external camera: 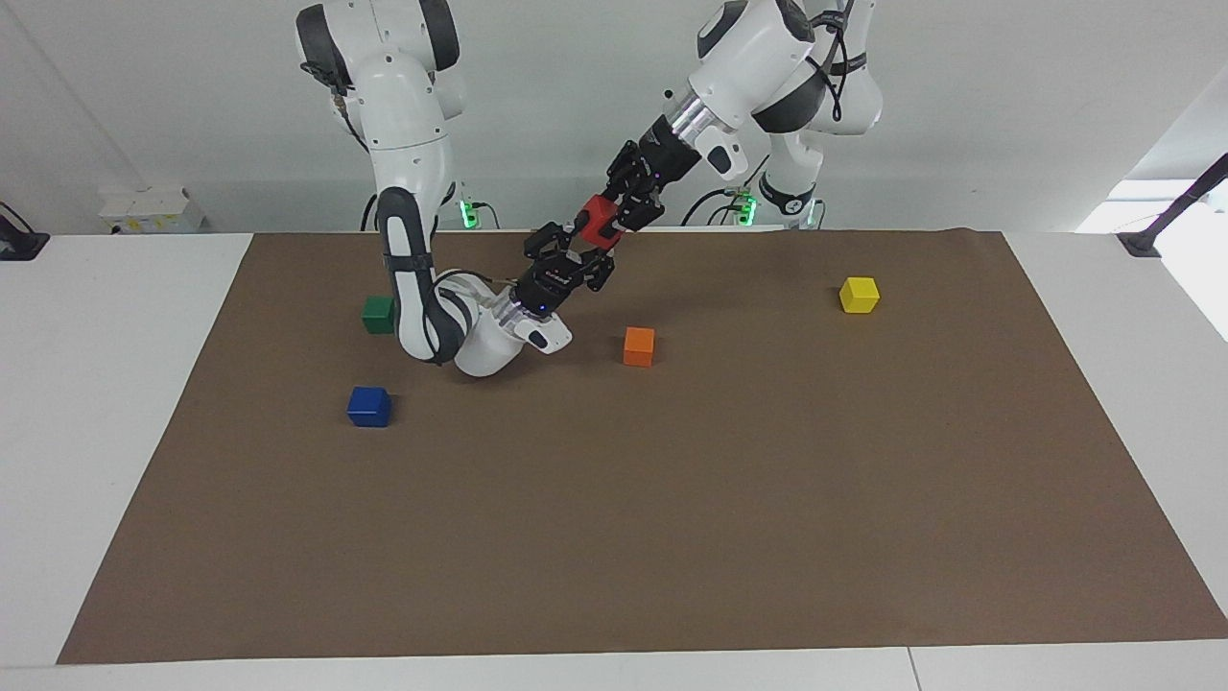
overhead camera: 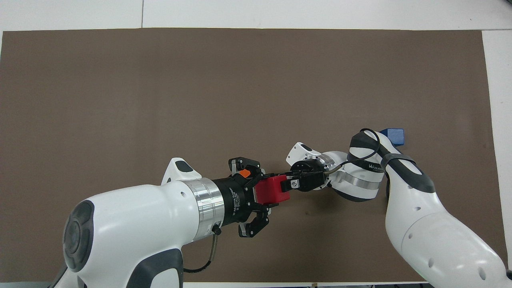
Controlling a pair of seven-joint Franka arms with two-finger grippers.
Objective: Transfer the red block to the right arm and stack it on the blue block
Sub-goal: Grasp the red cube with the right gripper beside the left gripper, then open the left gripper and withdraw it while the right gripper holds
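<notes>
You see two white arms with dark grey joint bands, silver wrist rings and black linkage grippers; the right arm (overhead camera: pixel 424 224) carries a black cable and a blue wrist light.

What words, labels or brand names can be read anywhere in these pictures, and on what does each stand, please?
"Adaptive Gripper": white print on the black collar of the left gripper; the smaller print under it is too small to read.
Grey band on the right arm: a short printed word, too blurred to read.
</notes>
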